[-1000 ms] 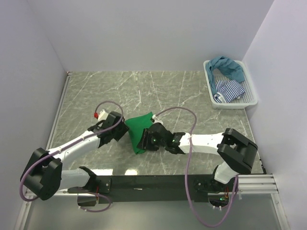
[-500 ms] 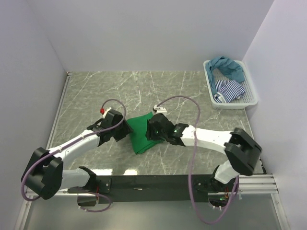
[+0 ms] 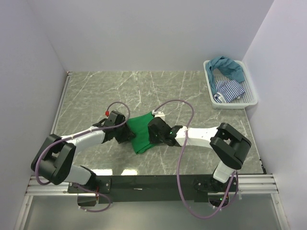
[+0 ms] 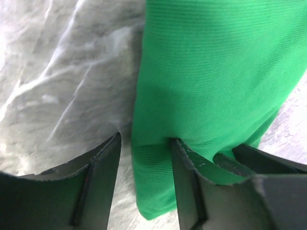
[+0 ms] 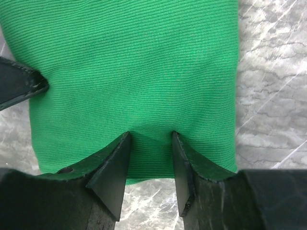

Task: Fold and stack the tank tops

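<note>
Near edge, top view: both arms reached inward from their bases and met at mid-table over the marble-patterned tabletop.

Left gripper: jaws spread. In its wrist view the left gripper straddled the left edge of the green tank top, with one finger over bare tabletop and the other on the cloth.

Right gripper: jaws spread. In its wrist view the right gripper had both tips pressed onto the green tank top close to its near edge. The cloth ran flat across the gap, faintly puckered at the tips.

The green tank top lay on the table as a compact folded pad between the two grippers, touching both.

Far right corner: the white mesh basket held the teal-blue tank top at its far end. The navy-and-white striped tank top was bunched just in front of it. Both lay well apart from the green one.
</note>
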Robot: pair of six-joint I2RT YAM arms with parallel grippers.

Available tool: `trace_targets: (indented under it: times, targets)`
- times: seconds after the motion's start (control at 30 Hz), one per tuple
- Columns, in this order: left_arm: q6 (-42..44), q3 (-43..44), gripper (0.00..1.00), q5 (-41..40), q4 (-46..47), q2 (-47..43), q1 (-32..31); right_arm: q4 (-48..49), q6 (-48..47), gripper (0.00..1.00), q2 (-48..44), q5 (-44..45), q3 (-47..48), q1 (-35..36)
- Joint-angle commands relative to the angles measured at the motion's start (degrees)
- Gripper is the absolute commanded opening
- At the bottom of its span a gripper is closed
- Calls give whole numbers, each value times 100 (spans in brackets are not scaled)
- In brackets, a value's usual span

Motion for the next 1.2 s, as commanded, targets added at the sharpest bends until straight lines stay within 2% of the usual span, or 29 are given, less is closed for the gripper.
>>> trace_targets:
  times: [0.0, 0.2, 0.3, 0.43, 0.57, 0.73, 1.0, 1.17]
  targets:
    - [313, 271, 51, -26, -9, 347, 4, -246, 134, 47, 10, -225, -210, 61]
    - [594, 764, 43, -246, -527, 621, 12, -140, 223, 46, -192, -349, -280, 122]
    - [787, 1071, 32, -605, -949, 770, 4, -236, 179, 47, -446, -305, -262, 122]
    - [1059, 1458, 17, -1141, -1599, 858, 4, -394, 82, 56, -973, -147, -271, 122]
    - [1657, 1870, 9, -1983, -2170, 981, 12, -518, -93, 64, -1597, -6, -333, 113]
    - [2587, 2171, 5, -2803, -2768, 1122, 108, -483, -217, 66, -2169, -23, -455, -44]
    - [3230, 2575, 1, -3611, -3287, 1447, 715, -202, -287, 66, -2284, -366, -631, -229]
    - [3670, 2532, 1, -4762, -3534, 2096, 935, -43, -305, 66, -2249, -481, -746, -308]
